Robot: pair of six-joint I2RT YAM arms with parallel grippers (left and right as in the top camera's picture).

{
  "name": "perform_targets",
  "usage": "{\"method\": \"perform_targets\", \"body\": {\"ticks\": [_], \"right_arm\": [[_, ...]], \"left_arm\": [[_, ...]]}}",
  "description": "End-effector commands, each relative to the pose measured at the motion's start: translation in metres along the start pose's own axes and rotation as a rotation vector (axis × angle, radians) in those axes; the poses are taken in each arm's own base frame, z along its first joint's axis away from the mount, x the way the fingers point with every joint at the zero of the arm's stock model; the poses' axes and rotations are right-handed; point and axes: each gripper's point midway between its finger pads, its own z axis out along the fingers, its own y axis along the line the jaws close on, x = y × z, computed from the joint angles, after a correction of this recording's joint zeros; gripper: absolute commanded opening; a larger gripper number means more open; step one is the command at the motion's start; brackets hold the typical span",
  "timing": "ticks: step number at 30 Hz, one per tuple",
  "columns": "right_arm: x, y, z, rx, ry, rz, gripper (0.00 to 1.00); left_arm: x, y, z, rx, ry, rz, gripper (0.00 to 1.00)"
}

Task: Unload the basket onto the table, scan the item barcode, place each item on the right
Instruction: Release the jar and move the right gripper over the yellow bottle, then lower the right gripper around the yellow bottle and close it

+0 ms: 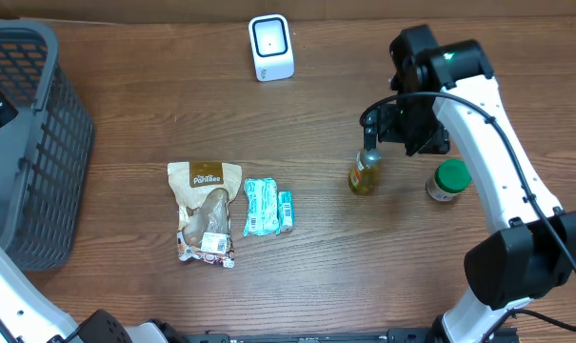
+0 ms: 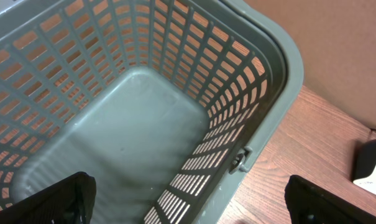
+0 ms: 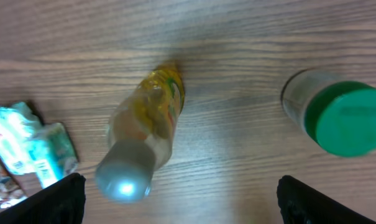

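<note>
Hovering wide open, the right gripper (image 3: 184, 202) straddles the bottle (image 3: 147, 124) untouched — left gripper (image 2: 188, 199) gapes over the basket (image 2: 287, 68).

You have the basket (image 1: 40, 143) at the table's (image 1: 364, 276) left edge and the scanner (image 1: 270, 48) at the far middle. The bag (image 1: 207, 210) lies mid-table with the packets (image 1: 267, 207) just to its right. Farther right stands the bottle (image 1: 365, 171), then the jar (image 1: 448, 180).

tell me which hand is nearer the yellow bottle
Right. The right hand hovers just above the yellow bottle; the left hand is far off, over the grey basket.
</note>
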Motion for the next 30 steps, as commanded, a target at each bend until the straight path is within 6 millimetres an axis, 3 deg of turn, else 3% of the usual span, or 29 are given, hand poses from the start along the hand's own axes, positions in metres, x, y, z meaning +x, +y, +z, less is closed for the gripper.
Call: {"method": "perform_targets", "body": {"ticks": [1,15,21,30], "right_arm": [[0.006,0.008,0.012,-0.045,0.021,-0.116,0.96],[-0.009,0.021,0.017,-0.099,-0.038,-0.16,0.94],[-0.004,0.035,0.018,-0.102,-0.039,-0.191,0.87],[-0.002,0.041,0.018,-0.104,-0.034,-0.105,0.86]], "left_arm": [[0.002,-0.002,0.004,0.012,0.009,-0.006,0.99],[0.002,-0.002,0.004,0.012,0.009,-0.006,1.0],[0.002,-0.002,0.004,0.012,0.009,-0.006,1.0],[0.002,-0.002,0.004,0.012,0.009,-0.006,1.0]]}}
